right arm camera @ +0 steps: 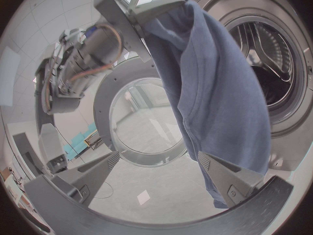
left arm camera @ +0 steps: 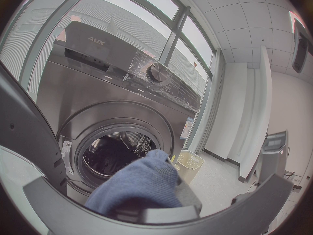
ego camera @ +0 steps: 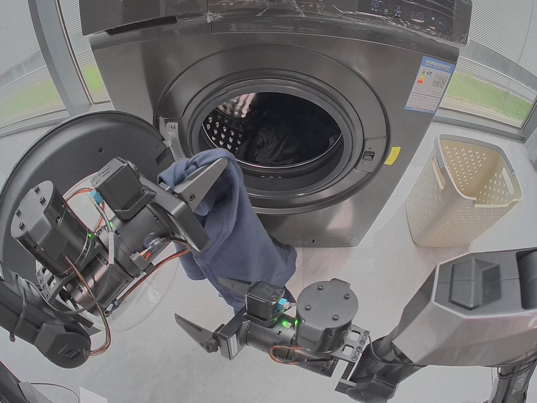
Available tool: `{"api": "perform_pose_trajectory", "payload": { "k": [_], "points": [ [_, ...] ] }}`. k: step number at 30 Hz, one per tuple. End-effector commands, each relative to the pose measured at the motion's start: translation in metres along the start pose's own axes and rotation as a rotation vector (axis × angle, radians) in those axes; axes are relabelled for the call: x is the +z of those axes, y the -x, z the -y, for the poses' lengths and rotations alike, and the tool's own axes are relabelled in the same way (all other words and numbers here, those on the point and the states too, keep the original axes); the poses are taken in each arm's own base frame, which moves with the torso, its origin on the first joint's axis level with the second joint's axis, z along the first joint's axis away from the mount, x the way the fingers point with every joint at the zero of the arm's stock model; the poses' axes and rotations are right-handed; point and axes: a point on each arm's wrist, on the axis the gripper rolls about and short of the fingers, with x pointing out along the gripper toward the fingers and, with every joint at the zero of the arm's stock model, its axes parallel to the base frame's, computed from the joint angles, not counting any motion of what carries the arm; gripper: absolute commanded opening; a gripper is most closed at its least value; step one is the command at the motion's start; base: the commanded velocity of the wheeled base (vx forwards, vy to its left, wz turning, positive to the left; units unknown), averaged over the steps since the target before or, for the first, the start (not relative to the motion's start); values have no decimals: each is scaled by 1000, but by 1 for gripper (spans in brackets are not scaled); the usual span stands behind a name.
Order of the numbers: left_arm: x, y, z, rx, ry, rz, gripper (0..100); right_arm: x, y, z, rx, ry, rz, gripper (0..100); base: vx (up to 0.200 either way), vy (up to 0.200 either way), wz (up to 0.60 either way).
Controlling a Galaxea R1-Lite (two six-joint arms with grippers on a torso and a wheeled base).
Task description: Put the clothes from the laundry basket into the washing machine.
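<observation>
1. Head view: my left pincer [ego camera: 215, 169] is clenched on the top fold of a blue garment [ego camera: 240, 236], right in front of the washing machine [ego camera: 335, 62].
2. The garment hangs from that grip. Its long axis runs downward, and its loose end points at the floor, close above my right pincer [ego camera: 204, 303].
3. My right pincer is spread wide and grasps nothing.
4. Beyond my left pincer's tip the drum [ego camera: 224, 130] stands open, with dark clothes [ego camera: 279, 135] inside. The open door [ego camera: 67, 146] is behind my left wrist. The laundry basket [ego camera: 464, 197] is well apart, on my right pincer's side.
5. Left wrist view: the blue cloth bunches over my fingers, and the drum mouth is just past it.
6. Right wrist view: the garment drops from my left pincer down beside one finger [right arm camera: 225, 177] of my right. I cannot tell whether they touch.
</observation>
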Motion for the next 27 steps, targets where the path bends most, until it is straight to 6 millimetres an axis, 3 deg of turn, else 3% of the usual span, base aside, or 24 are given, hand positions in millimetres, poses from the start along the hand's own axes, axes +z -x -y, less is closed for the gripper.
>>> {"api": "perform_pose_trajectory", "payload": {
  "k": [1,9,19,26,27],
  "points": [
    [3,1,3,-6,1,22,0,-28,-15,31,-71,38,-45,100,0,0,0],
    [5,2,4,-10,2,28,0,-14,-16,67,-172,39,-24,100,0,0,0],
    [7,4,6,-17,6,31,0,0,-20,94,-256,44,29,100,0,0,0],
    [5,4,6,-18,7,24,0,14,-15,94,-258,46,58,100,0,0,0],
    [6,4,6,-18,7,26,0,17,-14,92,-255,45,63,0,0,0,0]
  ]
}}
